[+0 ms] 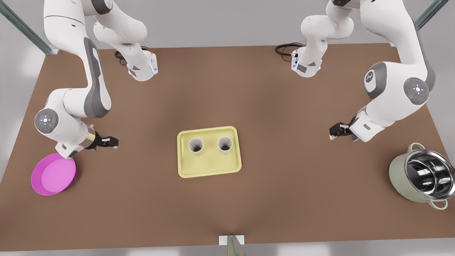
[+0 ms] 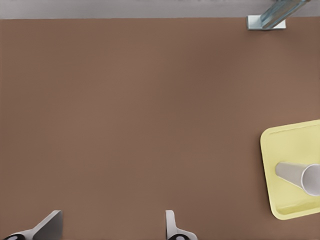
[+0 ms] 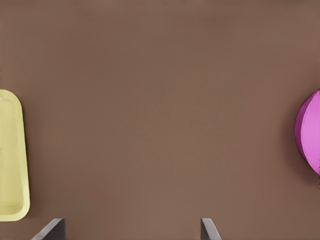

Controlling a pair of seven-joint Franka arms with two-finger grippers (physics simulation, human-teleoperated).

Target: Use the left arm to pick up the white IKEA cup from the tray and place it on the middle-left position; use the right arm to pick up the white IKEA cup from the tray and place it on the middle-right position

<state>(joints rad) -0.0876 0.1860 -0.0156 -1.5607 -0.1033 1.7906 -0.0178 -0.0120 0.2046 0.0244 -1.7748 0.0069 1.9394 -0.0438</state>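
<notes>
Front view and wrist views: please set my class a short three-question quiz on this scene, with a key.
1. True or false: two white cups, one beside the other, stand upright on the yellow tray.
2. Which thing lies nearest the right arm's jaws, at the front view's left? A: the magenta dish. B: the steel pot. C: the yellow tray.
3. Fill in: the left arm's jaws and the right arm's jaws both stand ____, holding nothing.

Key: 1 true; 2 A; 3 open.
</notes>
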